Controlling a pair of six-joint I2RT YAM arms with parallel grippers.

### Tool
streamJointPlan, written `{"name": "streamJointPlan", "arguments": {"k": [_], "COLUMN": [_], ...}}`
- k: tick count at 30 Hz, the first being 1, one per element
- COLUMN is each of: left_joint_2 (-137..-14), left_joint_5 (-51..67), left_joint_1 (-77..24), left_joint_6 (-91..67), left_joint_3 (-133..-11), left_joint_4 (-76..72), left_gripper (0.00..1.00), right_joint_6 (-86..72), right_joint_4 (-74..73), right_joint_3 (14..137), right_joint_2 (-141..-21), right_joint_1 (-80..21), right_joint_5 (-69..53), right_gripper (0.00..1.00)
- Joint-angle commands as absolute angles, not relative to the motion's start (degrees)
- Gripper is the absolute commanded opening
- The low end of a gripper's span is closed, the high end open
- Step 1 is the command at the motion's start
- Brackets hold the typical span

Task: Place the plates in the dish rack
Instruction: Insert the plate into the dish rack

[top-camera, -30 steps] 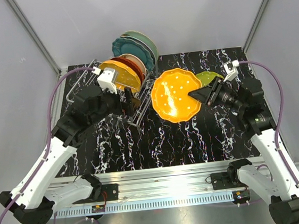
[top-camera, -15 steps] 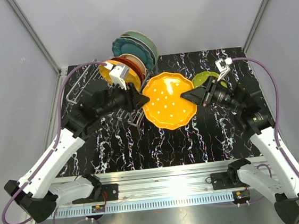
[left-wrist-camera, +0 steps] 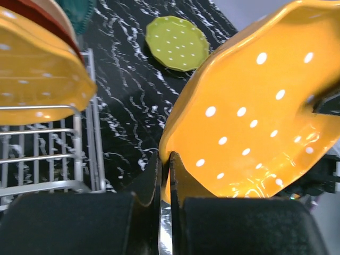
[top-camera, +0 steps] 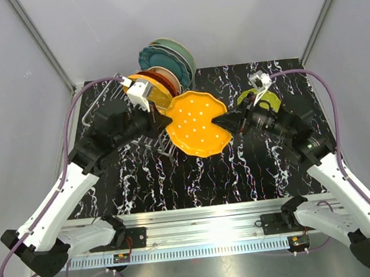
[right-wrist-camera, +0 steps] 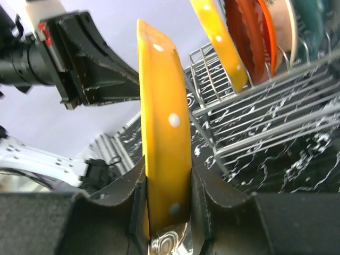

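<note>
Dotted orange plate (top-camera: pixel 196 123) has slid left toward the dish rack (top-camera: pixel 100 105); right gripper (top-camera: pixel 223 119) clamps its rim, left gripper (top-camera: pixel 162 123) has snapped closed at the opposite edge.

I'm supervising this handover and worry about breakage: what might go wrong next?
The left gripper is shut at the rim of the orange dotted plate, but a real grip isn't clear; if the right gripper lets go, the plate may drop. Swinging it toward the dish rack may knock the racked orange-yellow plate.
</note>
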State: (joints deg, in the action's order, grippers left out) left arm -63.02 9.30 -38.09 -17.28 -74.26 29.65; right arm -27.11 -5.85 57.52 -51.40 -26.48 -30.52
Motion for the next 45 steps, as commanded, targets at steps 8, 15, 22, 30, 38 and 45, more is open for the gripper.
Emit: {"name": "streamJointPlan", "arguments": {"k": [8, 15, 22, 30, 38, 45], "left_joint_2": [-61.35, -62.22, -66.08, -69.52, -71.72, -72.33], "left_joint_5": [-8.86, -14.68, -14.68, -13.8, -13.54, -12.57], "left_joint_1": [-38.32, -36.65, -34.54, -32.78, -31.29, -29.53], "left_joint_6": [-6.68, -4.05, -2.46, -2.11, -1.49, -1.32], "left_joint_3": [-74.88, -74.35, -76.64, -78.13, -80.33, -79.98], "left_joint_4": [24.7, 17.59, 15.73, 14.77, 14.94, 15.21], "left_gripper": [0.0, 0.0, 0.0, 0.0, 0.0, 0.0], "right_joint_6": [-0.72, 11.94, 20.91, 23.82, 24.34, 23.47], "right_joint_4": [-3.07, -3.96, -5.54, -5.19, -3.96, -2.64], "right_joint_3": [71.62, 74.61, 76.73, 76.29, 75.85, 76.11], "right_joint_2": [-61.68, -66.18, -69.78, -71.98, -73.3, -74.44], "right_joint_1": [-46.57, -49.04, -50.54, -52.03, -52.03, -52.03], "right_joint_5": [-18.91, -16.35, -11.88, -9.05, -8.35, -8.44], "right_gripper": [0.0, 0.0, 0.0, 0.0, 0.0, 0.0]}}
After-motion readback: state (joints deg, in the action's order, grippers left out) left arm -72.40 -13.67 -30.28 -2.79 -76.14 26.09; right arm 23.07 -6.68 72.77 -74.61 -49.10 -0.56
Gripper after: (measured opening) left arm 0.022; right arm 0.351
